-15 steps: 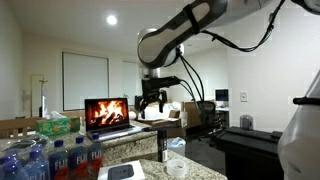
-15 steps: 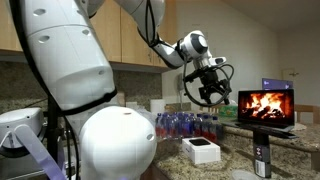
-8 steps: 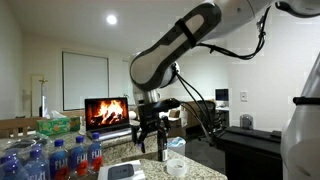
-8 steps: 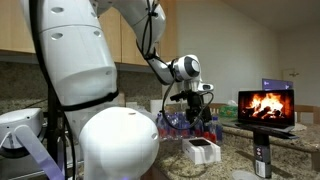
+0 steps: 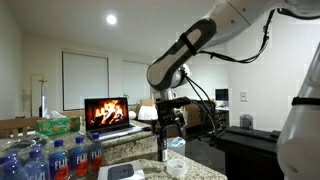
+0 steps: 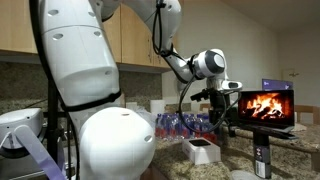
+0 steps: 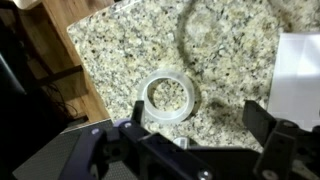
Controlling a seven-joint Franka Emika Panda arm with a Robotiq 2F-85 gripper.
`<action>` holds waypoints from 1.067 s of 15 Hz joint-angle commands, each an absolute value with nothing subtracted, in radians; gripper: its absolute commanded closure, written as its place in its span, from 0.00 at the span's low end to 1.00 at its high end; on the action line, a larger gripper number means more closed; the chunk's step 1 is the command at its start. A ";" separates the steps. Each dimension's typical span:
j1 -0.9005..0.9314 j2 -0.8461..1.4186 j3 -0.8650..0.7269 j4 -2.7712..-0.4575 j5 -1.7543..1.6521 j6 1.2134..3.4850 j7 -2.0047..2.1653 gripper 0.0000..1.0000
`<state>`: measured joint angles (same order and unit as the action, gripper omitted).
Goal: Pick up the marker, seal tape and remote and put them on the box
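In the wrist view my gripper (image 7: 198, 122) hangs open above the granite counter, and the top of an upright dark object shows between its dark fingers (image 7: 262, 118). The seal tape (image 7: 167, 97), a clear ring, lies flat on the counter just beyond the left finger. The white box (image 7: 301, 72) shows at the right edge. In both exterior views the gripper (image 5: 168, 126) (image 6: 222, 108) hovers over the counter, near the box (image 5: 122, 171) (image 6: 203, 150) with its dark patch. The tape (image 5: 175, 164) sits beside the box. A slim dark bar, the remote (image 6: 262, 157), is near the laptop. The marker is not visible.
A laptop (image 5: 107, 113) (image 6: 268, 106) showing a fire stands behind the work area. Several water bottles (image 5: 50, 160) and a green tissue box (image 5: 58, 126) crowd one end of the counter. The counter edge (image 7: 88, 75) drops to a wooden floor.
The arm came down from higher up and swung sideways along the counter to above the tape. Its jaws stayed open and empty.
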<state>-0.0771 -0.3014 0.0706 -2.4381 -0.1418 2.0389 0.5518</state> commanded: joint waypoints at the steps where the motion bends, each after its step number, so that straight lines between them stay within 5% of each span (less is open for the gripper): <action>1: -0.100 -0.165 0.057 -2.309 -0.220 2.003 0.511 0.00; 16: -0.020 0.031 0.011 -2.190 -0.156 1.925 0.322 0.00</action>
<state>-0.0345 0.0387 0.0218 -2.1969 -0.1562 1.9640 0.3259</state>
